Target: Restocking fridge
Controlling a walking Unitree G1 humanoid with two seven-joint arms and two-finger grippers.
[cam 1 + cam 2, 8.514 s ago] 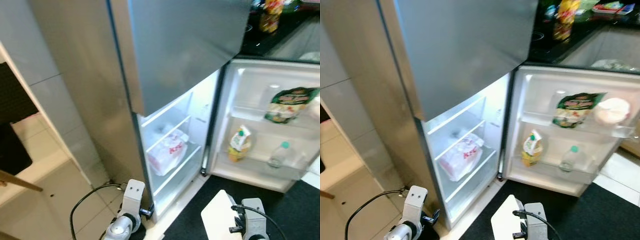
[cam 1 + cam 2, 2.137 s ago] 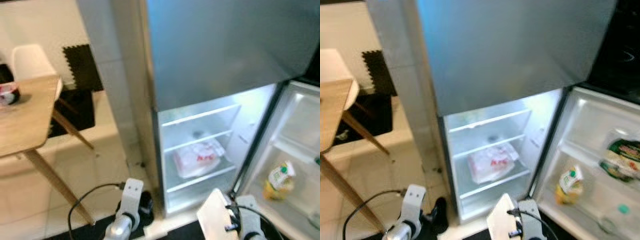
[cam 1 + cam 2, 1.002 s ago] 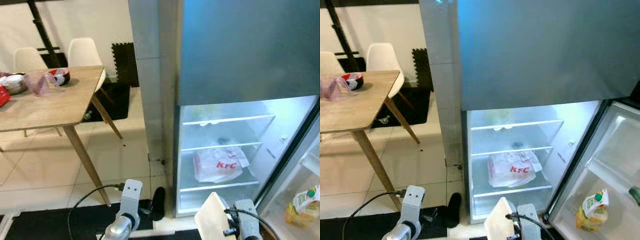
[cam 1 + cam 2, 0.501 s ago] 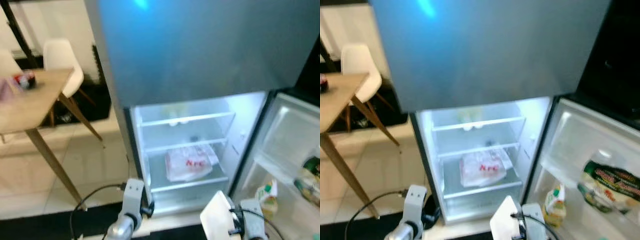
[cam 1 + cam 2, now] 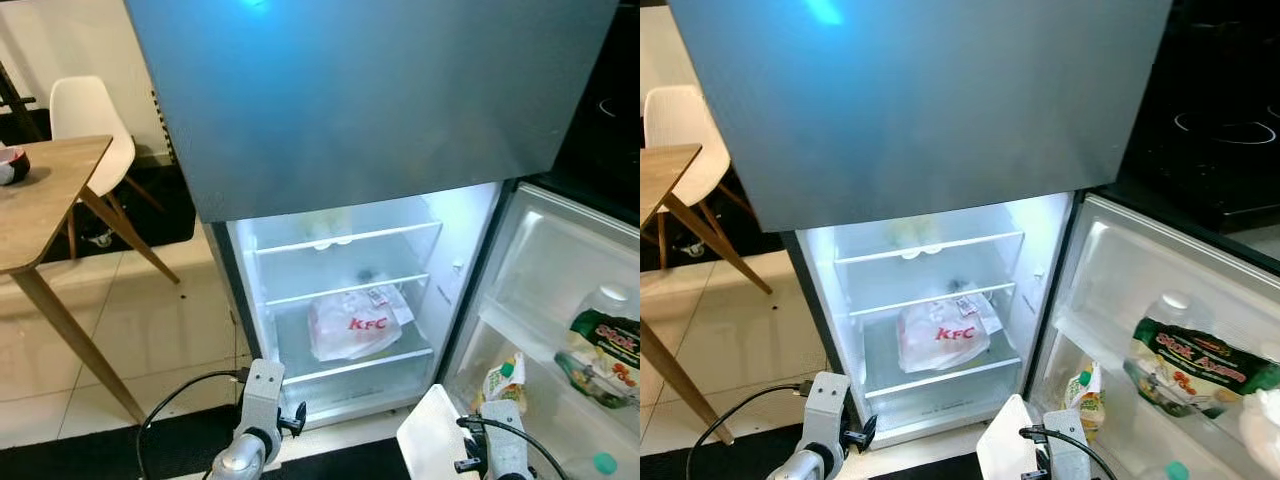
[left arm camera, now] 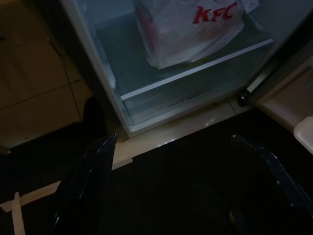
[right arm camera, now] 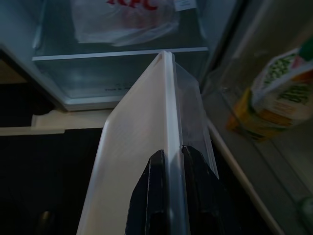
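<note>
The fridge's lower compartment (image 5: pixel 340 290) stands open and lit in front of me. A white KFC bag (image 5: pixel 350 325) lies on its lowest glass shelf. My right gripper (image 7: pixel 172 154) is shut on the rim of a flat white plastic container (image 7: pixel 142 166), held low before the fridge's foot; the same container (image 5: pixel 428 445) shows at the bottom of the eye view. My left gripper (image 6: pixel 173 141) hangs open over the dark mat with nothing between its fingers. The open door (image 5: pixel 545 270) on the right carries a juice carton (image 5: pixel 503 380) and a green bag (image 5: pixel 600 350).
The grey upper door (image 5: pixel 370 90) is shut above the opening. A wooden table (image 5: pixel 40 200) and a white chair (image 5: pixel 85 110) stand to the left on pale tiles. A black mat (image 6: pixel 186 196) lies at the fridge's foot. A black hob (image 5: pixel 1220 130) is at the upper right.
The camera has swung past the table and back, and now faces the open fridge squarely. The right gripper still holds the white container; the left stays open.
</note>
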